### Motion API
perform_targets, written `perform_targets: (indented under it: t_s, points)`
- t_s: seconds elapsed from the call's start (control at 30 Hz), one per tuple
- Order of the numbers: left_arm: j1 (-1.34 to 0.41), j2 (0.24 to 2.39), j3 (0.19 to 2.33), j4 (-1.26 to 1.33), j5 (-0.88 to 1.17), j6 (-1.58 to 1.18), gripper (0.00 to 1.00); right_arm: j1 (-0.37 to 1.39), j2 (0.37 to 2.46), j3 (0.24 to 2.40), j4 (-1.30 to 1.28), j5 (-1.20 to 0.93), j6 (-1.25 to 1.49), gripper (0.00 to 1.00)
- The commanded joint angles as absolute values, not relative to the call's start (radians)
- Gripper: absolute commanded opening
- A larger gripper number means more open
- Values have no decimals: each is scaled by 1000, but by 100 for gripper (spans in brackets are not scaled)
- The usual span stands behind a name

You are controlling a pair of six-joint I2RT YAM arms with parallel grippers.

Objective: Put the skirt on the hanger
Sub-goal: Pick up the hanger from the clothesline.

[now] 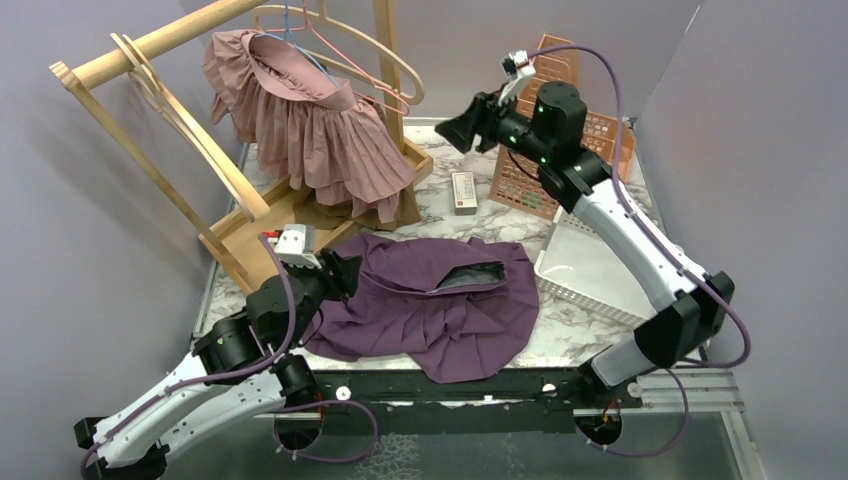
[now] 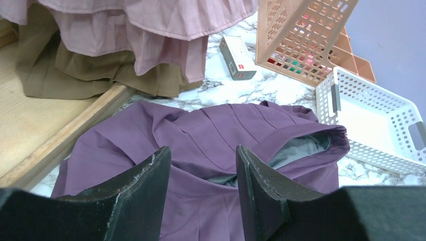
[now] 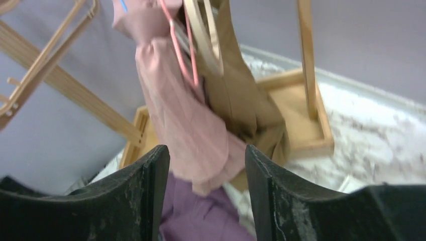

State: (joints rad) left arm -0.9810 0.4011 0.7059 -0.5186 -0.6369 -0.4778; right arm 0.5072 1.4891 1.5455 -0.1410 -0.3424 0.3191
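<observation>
Purple skirt (image 1: 430,300) lies on desk (image 1: 570,322); L hand (image 2: 202,150) half open, empty, over it; R hand (image 3: 206,148) wide, empty, up by pink skirt (image 1: 320,130); risk: pinching one layer, waistband won't open for hanger (image 1: 195,127).

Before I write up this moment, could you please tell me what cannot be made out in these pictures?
Brown garment: top view, mostly hidden behind the pink skirt; its type is unclear.
Small box: print too small to read, top and left wrist views.
Hangers: right wrist view is blurred and cuts them off at the top edge.
Purple skirt: top view, left corner covered by the left gripper.
</observation>
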Motion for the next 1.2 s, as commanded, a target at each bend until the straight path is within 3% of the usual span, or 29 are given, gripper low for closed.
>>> perform_targets:
  t_s: [0.0,0.2,0.33,0.63,1.17]
  points:
    - [-976,455,748,-493,-556,-455,53,512,1608,1654,122,-325,368,64]
    - [-975,491,758,-480,-520,-464,54,517,1812,1851,188,-385,404,65]
    - [-975,500,752,-459,-514,-467,54,524,1917,1967,181,-407,379,58]
    - [-975,503,751,-445,-524,-461,54,556,1980,2043,222,-402,244,2]
    - [-976,483,764,-448,-528,-461,54,574,1785,1824,446,-301,188,1]
